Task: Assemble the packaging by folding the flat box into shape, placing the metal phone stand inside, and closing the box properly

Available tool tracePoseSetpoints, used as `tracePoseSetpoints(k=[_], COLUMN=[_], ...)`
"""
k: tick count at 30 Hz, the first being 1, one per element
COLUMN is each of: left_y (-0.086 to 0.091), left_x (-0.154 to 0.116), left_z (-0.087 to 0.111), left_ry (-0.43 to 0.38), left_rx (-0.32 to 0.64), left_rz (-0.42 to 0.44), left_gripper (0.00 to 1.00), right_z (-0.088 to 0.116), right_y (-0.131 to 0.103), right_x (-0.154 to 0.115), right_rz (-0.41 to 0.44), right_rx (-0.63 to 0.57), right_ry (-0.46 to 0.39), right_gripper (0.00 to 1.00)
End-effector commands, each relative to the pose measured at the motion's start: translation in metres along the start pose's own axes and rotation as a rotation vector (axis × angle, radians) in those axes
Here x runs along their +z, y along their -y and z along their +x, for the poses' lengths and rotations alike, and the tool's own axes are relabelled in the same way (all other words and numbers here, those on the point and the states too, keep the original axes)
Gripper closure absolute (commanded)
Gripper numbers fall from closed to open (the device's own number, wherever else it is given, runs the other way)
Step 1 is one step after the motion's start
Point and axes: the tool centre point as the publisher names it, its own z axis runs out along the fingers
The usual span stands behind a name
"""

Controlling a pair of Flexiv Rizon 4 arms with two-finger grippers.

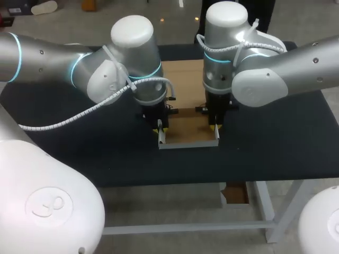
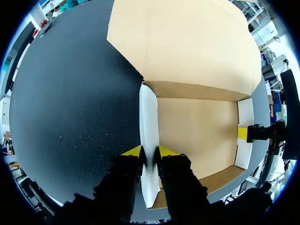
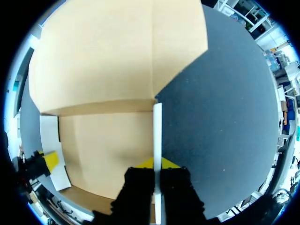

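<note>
A brown cardboard box (image 1: 188,129) lies partly folded at the middle of the table, with its side walls raised and its wide lid flap (image 1: 183,84) flat behind it. My left gripper (image 1: 160,127) is part open around the white left side wall (image 2: 149,140), one yellow tip on each face of it (image 2: 150,152). My right gripper (image 1: 215,127) pinches the right side wall (image 3: 157,140). Each wrist view shows the other arm's yellow tip across the box floor. The table's metal stand shows in the head view.
The black tabletop (image 1: 79,137) stretches to both sides of the box. The box's low front wall (image 1: 188,145) stands a short way back from the table's near edge (image 1: 175,182).
</note>
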Motion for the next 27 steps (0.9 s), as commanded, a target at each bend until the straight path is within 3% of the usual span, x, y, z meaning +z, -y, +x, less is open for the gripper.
tracePoseSetpoints(k=[1,14,27], left_y=[0.001,0.002,-0.001], left_x=[0.014,0.022,0.026], left_z=[0.009,0.004,0.003], left_ry=[0.124,0.099,0.058], left_rx=[-0.001,-0.002,0.008], left_rz=[0.000,-0.028,-0.049], left_gripper=[0.81,0.85,0.83], right_z=[0.003,0.003,0.003], right_y=[0.000,0.000,0.000], right_x=[0.000,0.000,0.000], right_rz=[0.003,0.003,0.003], right_rx=[-0.001,-0.001,-0.001], right_ry=[0.001,0.001,0.001], right_gripper=[1.00,1.00,1.00])
